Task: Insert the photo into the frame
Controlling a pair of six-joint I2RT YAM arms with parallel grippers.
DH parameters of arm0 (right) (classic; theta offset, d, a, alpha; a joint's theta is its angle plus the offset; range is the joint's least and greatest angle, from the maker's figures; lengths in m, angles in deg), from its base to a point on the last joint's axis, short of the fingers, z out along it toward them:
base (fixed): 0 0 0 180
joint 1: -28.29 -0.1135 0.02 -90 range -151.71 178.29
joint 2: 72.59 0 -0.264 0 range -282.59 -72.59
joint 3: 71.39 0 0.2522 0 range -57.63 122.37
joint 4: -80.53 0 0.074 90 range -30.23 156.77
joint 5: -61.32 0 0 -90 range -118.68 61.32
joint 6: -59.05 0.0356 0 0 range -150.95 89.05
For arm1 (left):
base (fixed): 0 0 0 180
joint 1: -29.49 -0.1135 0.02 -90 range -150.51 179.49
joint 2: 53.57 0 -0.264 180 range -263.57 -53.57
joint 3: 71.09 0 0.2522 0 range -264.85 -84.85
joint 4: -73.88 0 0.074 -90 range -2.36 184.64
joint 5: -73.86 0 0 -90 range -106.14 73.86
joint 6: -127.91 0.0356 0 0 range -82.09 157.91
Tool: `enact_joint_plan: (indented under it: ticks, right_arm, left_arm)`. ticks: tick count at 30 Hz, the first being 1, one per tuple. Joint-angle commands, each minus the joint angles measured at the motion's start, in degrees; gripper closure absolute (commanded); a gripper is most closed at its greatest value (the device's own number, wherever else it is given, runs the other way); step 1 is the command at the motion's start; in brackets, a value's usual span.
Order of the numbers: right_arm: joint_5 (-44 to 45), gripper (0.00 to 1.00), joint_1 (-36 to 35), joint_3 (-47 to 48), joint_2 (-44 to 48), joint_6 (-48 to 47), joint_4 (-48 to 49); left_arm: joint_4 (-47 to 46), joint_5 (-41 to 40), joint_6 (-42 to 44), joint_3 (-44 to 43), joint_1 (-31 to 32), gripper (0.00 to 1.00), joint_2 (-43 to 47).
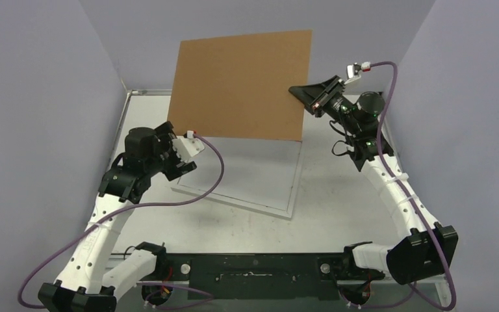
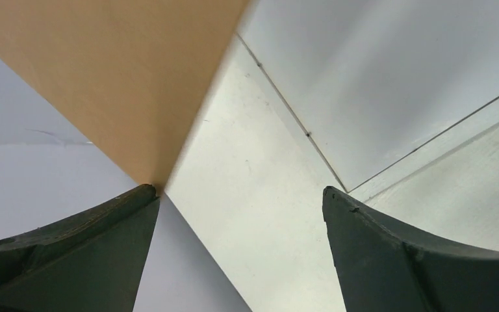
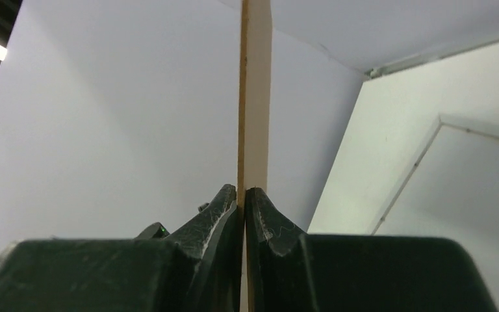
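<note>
Right, photo isn't visible on any camera. It may be behind the backing board (image 1: 243, 84) or face-down in the frame (image 1: 260, 185); can't tell. Frame lies flat mid-table. Risk: the board stands on edge over the frame's 12 o'clock side, pinched only at its 3 o'clock edge by my clamped right gripper (image 3: 242, 190). With one pinch point it could pivot or slip and knock the frame askew. My left gripper (image 2: 240, 195) is wide open and empty at the board's 7 o'clock corner, with the frame at its 4 o'clock.

far side of frame (image 1: 250, 179) hidden behind raised backing board (image 1: 240, 84), board cropped in wrist views
</note>
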Motion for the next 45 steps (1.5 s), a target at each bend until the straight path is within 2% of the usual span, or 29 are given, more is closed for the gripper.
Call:
enact_joint_plan:
  ticks: [1, 4, 10, 13, 17, 20, 25, 34, 40, 45]
  right_arm:
    - [3.21, 0.95, 3.55, 7.17, 4.25, -3.01, 0.46]
    - [3.11, 0.95, 5.68, 7.61, 4.12, -2.62, -1.04]
    - [3.56, 0.95, 8.49, 12.07, 5.49, -10.61, -14.76]
    - [2.0, 0.95, 10.4, 13.7, 5.98, -13.08, -21.72]
    - [1.79, 0.95, 10.6, 12.11, 7.71, -14.56, -25.84]
    - [1.19, 0.95, 10.81, 7.41, 9.64, -12.73, -23.55]
    - [-0.13, 0.95, 10.96, 3.95, 10.77, -10.94, -21.89]
    - [-0.83, 0.95, 10.87, 1.15, 11.16, -11.71, -23.68]
    - [-2.17, 0.95, 10.71, -0.14, 9.83, -10.96, -22.49]
    - [-2.38, 0.95, 9.7, -2.15, 9.14, -10.19, -20.43]
  left_arm:
    - [1.62, 4.75, -2.96, -1.62, -1.38, 0.04, 0.17]
    - [1.18, 6.71, -5.2, -2.16, -2.83, 0.04, -1.33]
    - [-5.44, 13.35, -11.74, -1.86, -9.4, 0.03, -6.42]
    - [-7.44, 15.4, -15.91, -3.75, -12.73, 0.03, -13.8]
    - [-4.91, 18.0, -25.41, -15.09, -18.57, 0.0, -29.76]
    - [-0.49, 19.42, -30.88, -25.99, -20.84, 0.18, -42.06]
    - [-0.33, 23.07, -36.53, -32.56, -22.83, 0.42, -53.0]
    - [-6.12, 22.09, -39.52, -29.06, -21.19, 0.49, -59.59]
    - [-10.06, 22.57, -40.8, -27.0, -21.15, 0.6, -62.84]
    - [-13.33, 23.21, -40.8, -25.17, -21.14, 0.64, -64.42]
